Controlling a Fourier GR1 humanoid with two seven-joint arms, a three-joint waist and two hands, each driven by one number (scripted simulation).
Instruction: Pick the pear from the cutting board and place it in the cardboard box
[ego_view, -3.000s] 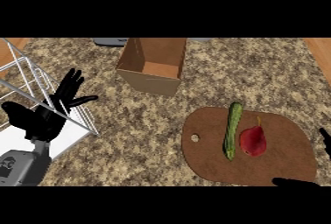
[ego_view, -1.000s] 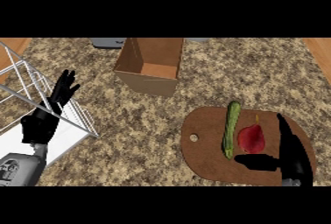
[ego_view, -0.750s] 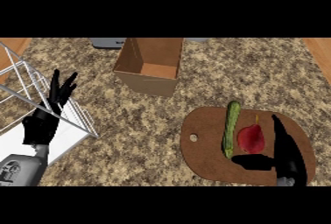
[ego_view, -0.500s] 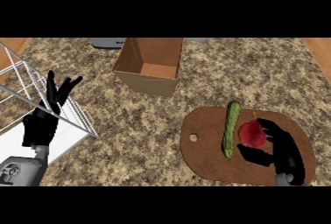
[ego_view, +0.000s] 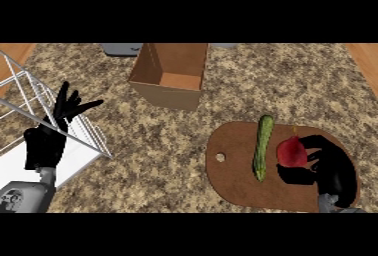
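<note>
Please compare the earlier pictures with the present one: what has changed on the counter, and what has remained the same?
The right hand came in from the lower right edge, moved over the cutting board and now curls round the pear, which lies where it did. The left hand stayed open by the wire rack. The cardboard box and green vegetable did not move.

**Hidden bits**

Can't see the right side of the pear (ego_view: 290, 151) inside the curled right hand (ego_view: 336, 167), or the cutting board (ego_view: 236, 180) under it. Can't follow the wire rack (ego_view: 44, 100) past the left edge or name the cropped grey thing (ego_view: 122, 48) up top.
</note>
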